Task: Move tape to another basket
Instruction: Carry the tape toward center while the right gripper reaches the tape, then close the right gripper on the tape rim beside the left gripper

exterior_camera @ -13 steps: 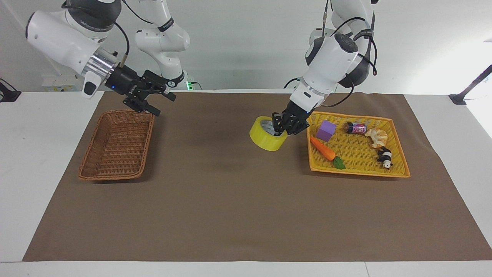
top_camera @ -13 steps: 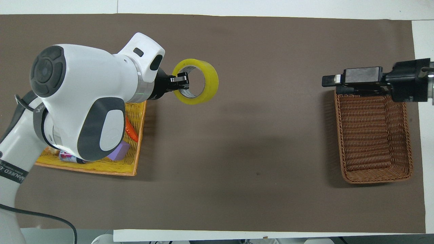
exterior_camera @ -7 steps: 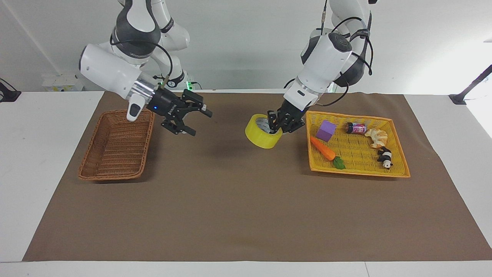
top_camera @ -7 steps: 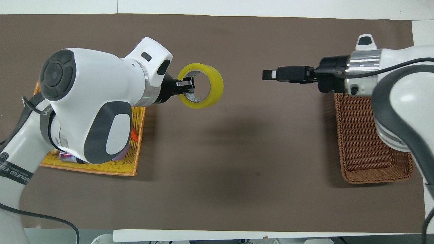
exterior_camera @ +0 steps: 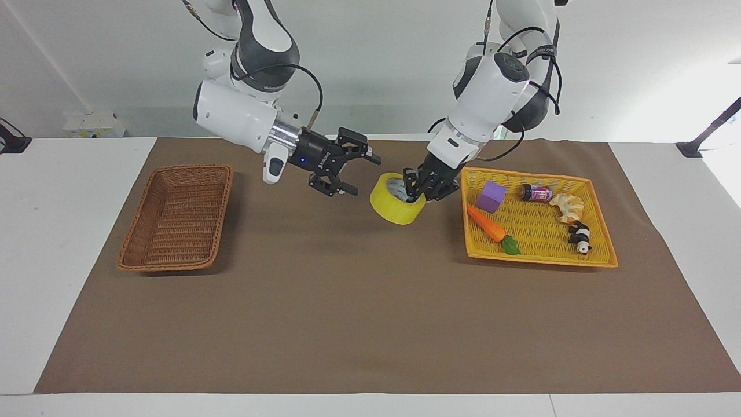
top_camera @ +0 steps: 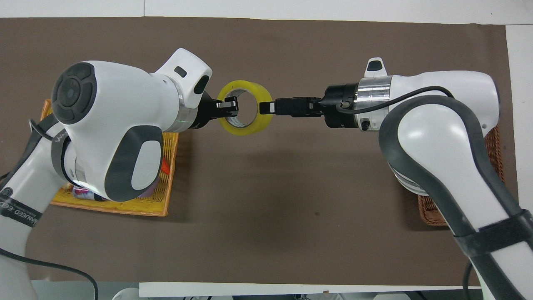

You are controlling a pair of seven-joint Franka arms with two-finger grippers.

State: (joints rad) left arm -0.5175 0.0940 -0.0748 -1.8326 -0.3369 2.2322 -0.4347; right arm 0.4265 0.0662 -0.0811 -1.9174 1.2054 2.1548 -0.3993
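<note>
The left claw (exterior_camera: 418, 194) is clamped on the rim of the tape (exterior_camera: 397, 201), holding it above the surface (exterior_camera: 347, 301) beside the yellow tray (exterior_camera: 538, 258). The right claw (exterior_camera: 356, 172), jaws spread, empty, hangs just beside the tape; the basket (exterior_camera: 176, 217) sits well apart.

From overhead, the left arm's white bulk covers most of the flat bright yellow woven tray (top_camera: 125, 207) at the lower left of the frame, leaving its contents as slivers. At the right edge, the right arm hides nearly all of the brown woven wicker basket (top_camera: 429, 210). Both arms' upper links run off the facing view's top edge.
</note>
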